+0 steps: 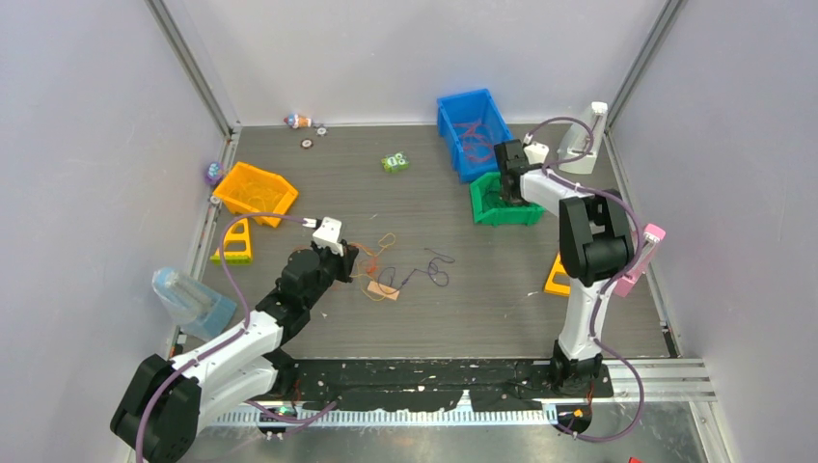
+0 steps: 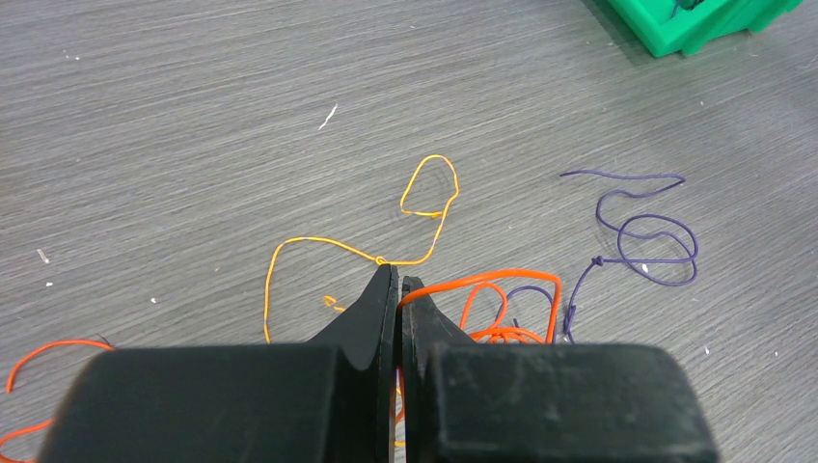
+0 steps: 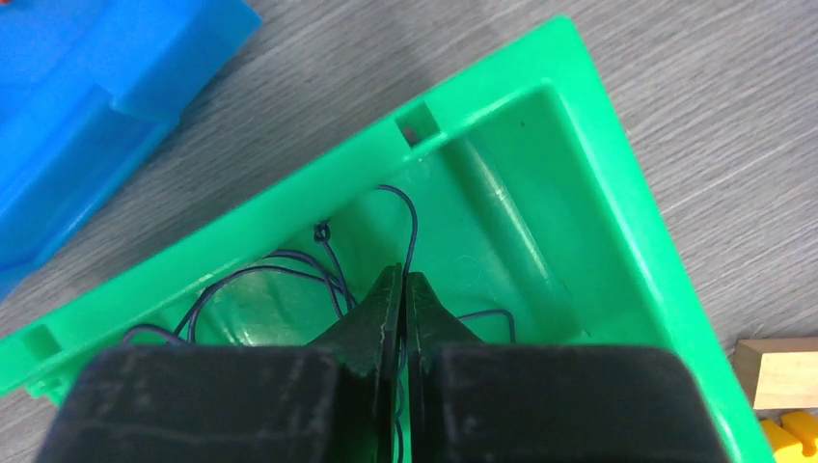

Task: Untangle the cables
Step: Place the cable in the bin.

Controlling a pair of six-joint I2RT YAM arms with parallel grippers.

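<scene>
The closed left end effector [image 2: 397, 282] covers part of the cables [image 2: 497, 334]. The closed right end effector [image 3: 402, 277] points into the two-o'clock bin [image 3: 617, 207].

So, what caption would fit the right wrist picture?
Right hand, shut on a purple cable, inside the green bin.

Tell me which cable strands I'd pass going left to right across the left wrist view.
An orange strand at the left edge → yellow cable → orange loop → purple cable.
</scene>
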